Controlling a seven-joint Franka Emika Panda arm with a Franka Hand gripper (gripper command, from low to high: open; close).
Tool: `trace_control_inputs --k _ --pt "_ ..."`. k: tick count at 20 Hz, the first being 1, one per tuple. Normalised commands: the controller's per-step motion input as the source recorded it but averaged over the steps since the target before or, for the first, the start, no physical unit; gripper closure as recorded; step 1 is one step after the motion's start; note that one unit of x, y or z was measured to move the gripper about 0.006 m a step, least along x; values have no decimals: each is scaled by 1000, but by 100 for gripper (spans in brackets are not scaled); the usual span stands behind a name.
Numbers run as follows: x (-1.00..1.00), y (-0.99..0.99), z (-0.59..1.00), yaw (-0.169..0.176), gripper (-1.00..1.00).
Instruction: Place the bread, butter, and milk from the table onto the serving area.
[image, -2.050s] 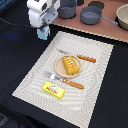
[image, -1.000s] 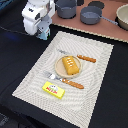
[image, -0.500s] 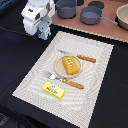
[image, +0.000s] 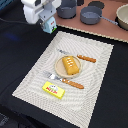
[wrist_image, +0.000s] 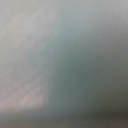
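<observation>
At the exterior view's upper left the gripper (image: 48, 26) pinches the milk (image: 49, 25) just off the far corner of the serving area (image: 97, 80), above the black counter (image: 15, 60). The carton should, I judge, be carried inward over bare mat and set down upright before letting go. Further right the butter (image: 54, 90) lies flat on the mat, and the plate (image: 59, 70) holds the bread (image: 71, 65). The wrist view is only a grey-green blur.
</observation>
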Motion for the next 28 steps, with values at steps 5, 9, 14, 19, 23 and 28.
trace_control_inputs --k 5,9,14,19,23,28 --pt "937 -2 444 -65 100" --pt "995 0 286 -42 100" --pt "1000 0 251 -28 100" --pt "1000 0 174 -12 100" --pt "1000 7 1 -3 100" --pt "994 69 -160 -9 100"
